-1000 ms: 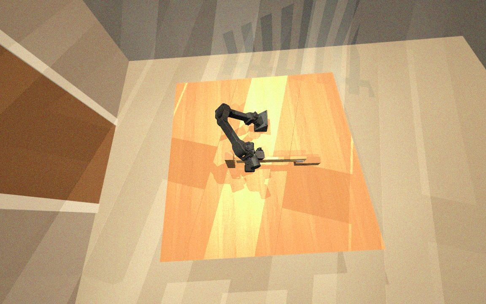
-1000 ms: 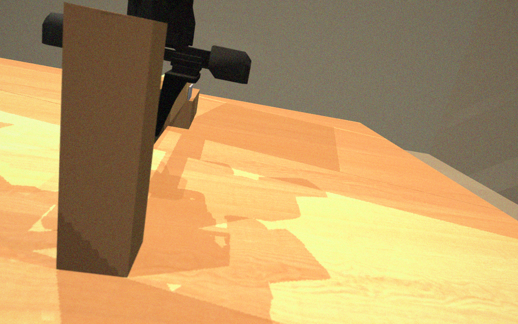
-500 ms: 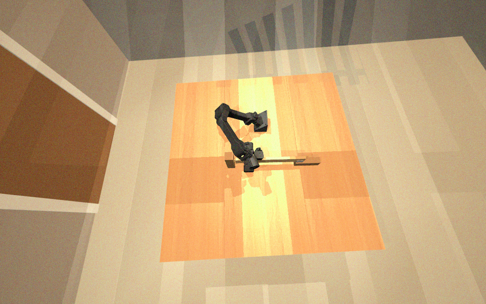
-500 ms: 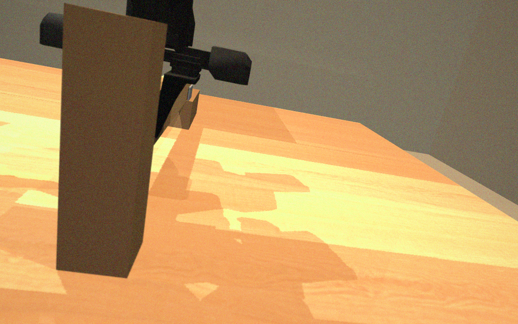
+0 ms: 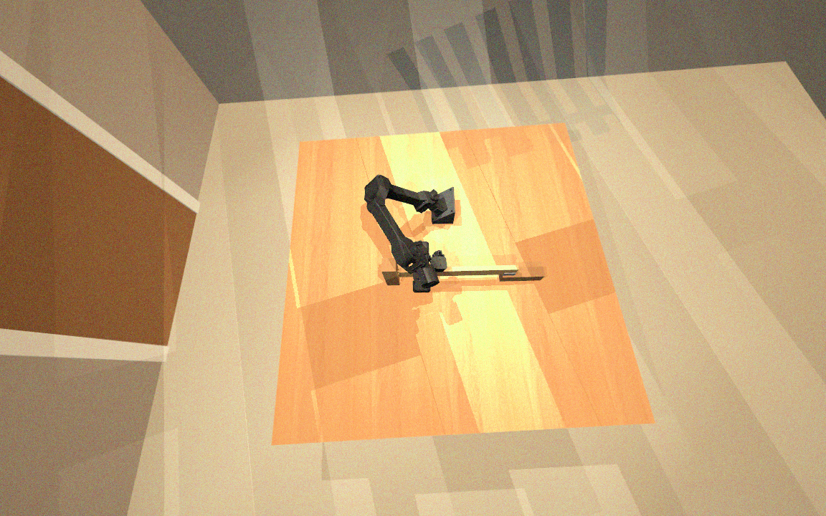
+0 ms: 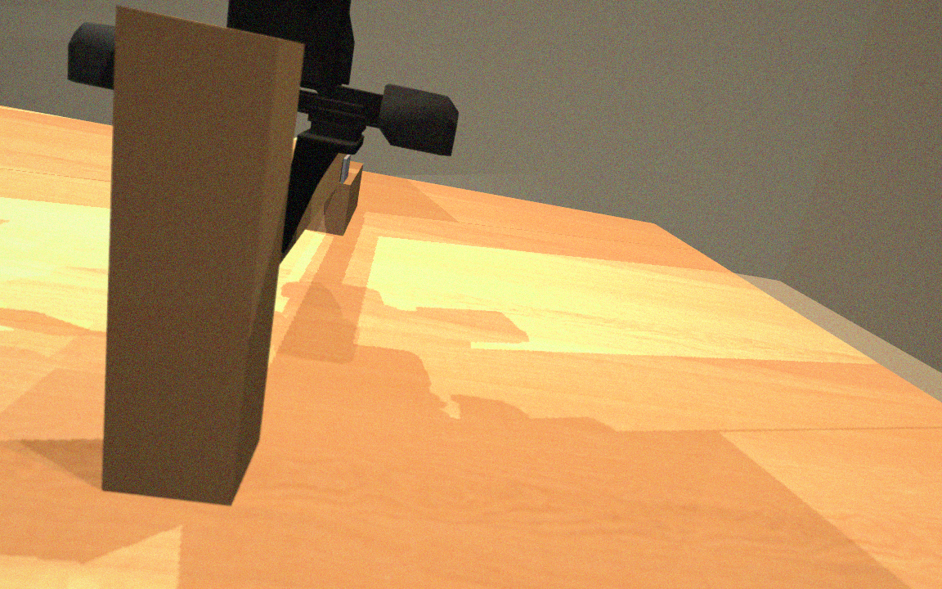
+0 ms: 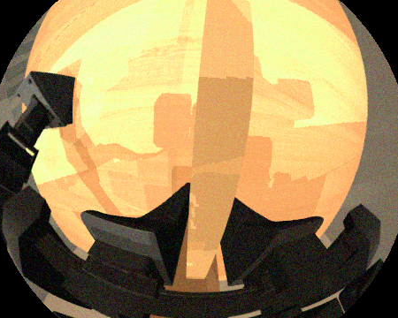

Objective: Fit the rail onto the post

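Note:
The long wooden rail [image 5: 474,271] [image 7: 223,124] runs across the table from the short post [image 5: 391,276] [image 6: 189,256] to the low footboard block [image 5: 530,276] [image 6: 343,201]. Its far end lies in the bracket [image 6: 344,167] on the block. My gripper [image 5: 425,279] [image 7: 202,187] [image 6: 302,197] is shut on the rail near its post end and holds that end off the table. In the top view the near end lies right at the post. The pegs and holes are hidden, so I cannot tell whether they are seated.
The arm's base [image 5: 443,206] stands behind the rail on the orange wooden table [image 5: 371,385] [image 6: 606,439]. The table's right edge shows in the exterior view.

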Motion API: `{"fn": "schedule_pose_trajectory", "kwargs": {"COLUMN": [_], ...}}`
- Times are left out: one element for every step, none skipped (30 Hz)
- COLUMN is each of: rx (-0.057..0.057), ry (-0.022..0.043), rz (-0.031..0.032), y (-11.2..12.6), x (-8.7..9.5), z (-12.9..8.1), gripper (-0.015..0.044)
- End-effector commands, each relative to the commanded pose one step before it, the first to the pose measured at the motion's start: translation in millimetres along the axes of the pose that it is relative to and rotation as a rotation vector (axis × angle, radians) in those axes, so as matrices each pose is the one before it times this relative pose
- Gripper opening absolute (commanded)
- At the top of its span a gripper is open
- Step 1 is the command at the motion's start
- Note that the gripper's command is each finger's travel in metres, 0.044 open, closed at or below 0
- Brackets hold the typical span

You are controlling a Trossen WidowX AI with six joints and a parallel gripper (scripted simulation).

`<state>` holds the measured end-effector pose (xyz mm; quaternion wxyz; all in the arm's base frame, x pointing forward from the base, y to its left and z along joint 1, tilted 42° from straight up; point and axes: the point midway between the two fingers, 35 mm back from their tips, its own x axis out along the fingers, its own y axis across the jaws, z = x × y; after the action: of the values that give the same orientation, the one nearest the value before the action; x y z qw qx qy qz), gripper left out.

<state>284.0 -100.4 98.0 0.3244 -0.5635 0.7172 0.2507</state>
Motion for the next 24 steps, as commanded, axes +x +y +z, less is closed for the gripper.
{"fn": "schedule_pose_trajectory", "kwargs": {"rx": [-0.0017, 0.0, 0.0, 0.0, 0.0, 0.0, 0.0, 0.0, 0.0, 0.0, 0.0, 0.0, 0.0, 0.0, 0.0, 0.0, 0.0, 0.0, 0.0, 0.0017, 0.0, 0.0, 0.0, 0.0], "ry": [0.00086, 0.00001, 0.00001, 0.00001, 0.00001, 0.00001, 0.00001, 0.00001, 0.00001, 0.00001, 0.00001, 0.00001, 0.00001, 0.00001, 0.00001, 0.00001, 0.00001, 0.00001, 0.00001, -0.00138, 0.0, 0.0, 0.0, 0.0], "rz": [-0.00466, 0.0, 0.0, 0.0, 0.0, 0.0, 0.0, 0.0, 0.0, 0.0, 0.0, 0.0, 0.0, 0.0, 0.0, 0.0, 0.0, 0.0, 0.0, 0.00448, 0.0, 0.0, 0.0, 0.0], "y": [-1.25, 0.0, 0.0, 0.0, 0.0, 0.0, 0.0, 0.0, 0.0, 0.0, 0.0, 0.0, 0.0, 0.0, 0.0, 0.0, 0.0, 0.0, 0.0, 1.15, 0.0, 0.0, 0.0, 0.0], "x": [-1.72, 0.01, 0.01, 0.01, 0.01, 0.01, 0.01, 0.01, 0.01, 0.0, 0.0, 0.0, 0.0, 0.0, 0.0, 0.0, -0.01, -0.01, -0.01, 1.71, 0.0, 0.0, 0.0, 0.0], "z": [-2.53, -0.31, -0.31, -0.31, -0.3, -0.31, -0.3, -0.31, -0.31, -0.3, -0.31, -0.3, -0.31, -0.31, -0.3, -0.31, -0.3, -0.3, -0.3, 2.33, 0.0, 0.0, 0.0, 0.0], "gripper": [0.0, 0.0, 0.0, 0.0, 0.0, 0.0, 0.0, 0.0, 0.0, 0.0, 0.0, 0.0, 0.0, 0.0, 0.0, 0.0, 0.0, 0.0, 0.0, 0.0026, 0.0053, 0.0079, 0.0105, 0.0131]}}
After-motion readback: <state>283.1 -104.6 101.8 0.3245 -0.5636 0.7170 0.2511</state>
